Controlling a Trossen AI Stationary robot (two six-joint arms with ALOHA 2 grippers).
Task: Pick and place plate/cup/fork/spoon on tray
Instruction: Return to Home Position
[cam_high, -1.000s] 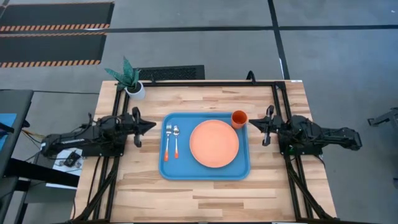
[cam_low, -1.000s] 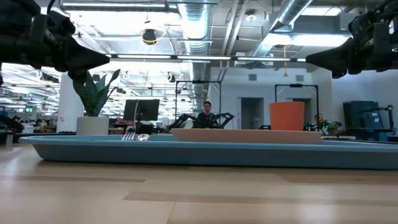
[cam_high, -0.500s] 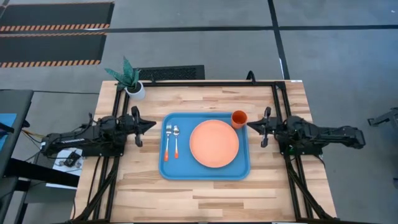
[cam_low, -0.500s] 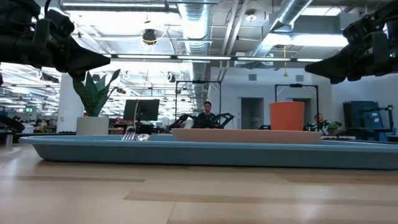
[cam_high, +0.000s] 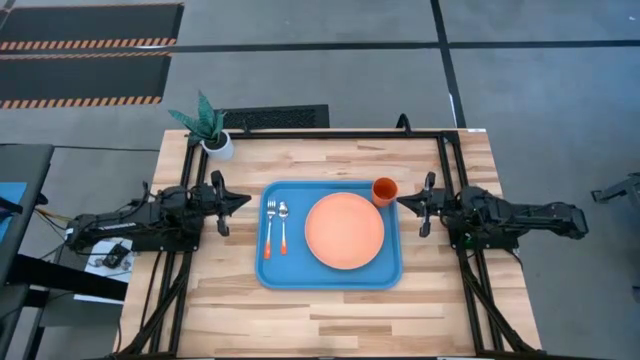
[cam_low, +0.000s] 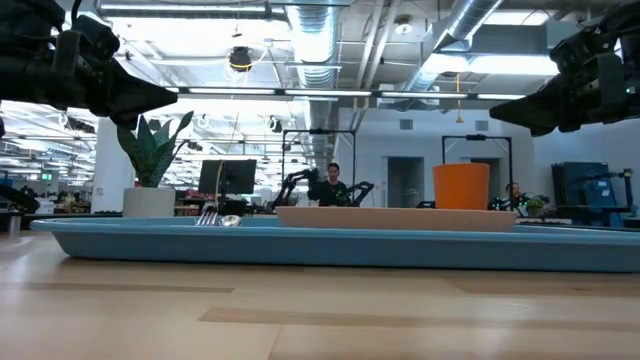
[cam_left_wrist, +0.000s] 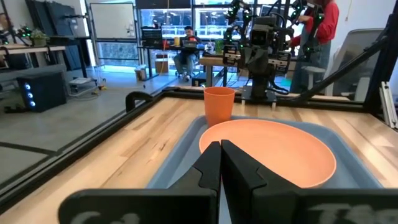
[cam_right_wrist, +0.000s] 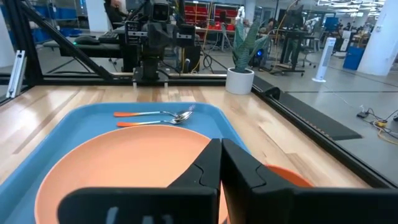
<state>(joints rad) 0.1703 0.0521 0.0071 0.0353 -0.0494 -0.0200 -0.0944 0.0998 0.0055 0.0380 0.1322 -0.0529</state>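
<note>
Tray: your blue tray (cam_high: 290, 272) lay in the middle of the wooden table (cam_high: 330, 330), long sides running left to right, between the two arms.
Plate: the salmon-orange plate (cam_high: 344, 231) sat flat on the tray's right-hand part and filled most of it.
Cup: you had the orange cup (cam_high: 385, 190) upright in the tray's far right corner, just beside the plate's rim. I could not tell whether the two touched.
Fork: the fork (cam_high: 269, 227) lay on the left part of the tray, tines toward the far edge and orange handle toward the near edge.
Spoon: the spoon (cam_high: 283, 227) lay just beside the fork on the plate's side and parallel to it, bowl toward the far edge.
Left gripper: your left gripper (cam_high: 243, 201) hung off the tray's left side, pointed at it and clear of everything. In the left wrist view its fingers (cam_left_wrist: 239, 168) were pressed together and held nothing.
Right gripper: your right gripper (cam_high: 404, 203) was off the tray's right side with its tip near the cup. The low view showed it raised above the cup's mouth. Its fingers (cam_right_wrist: 242, 165) were also together and empty.
Potted plant: a white pot with a green plant (cam_high: 210, 125) stood at the table's far left corner, well apart from the tray.
Room: in the low view, a person (cam_low: 333, 180) sat far behind the table.
</note>
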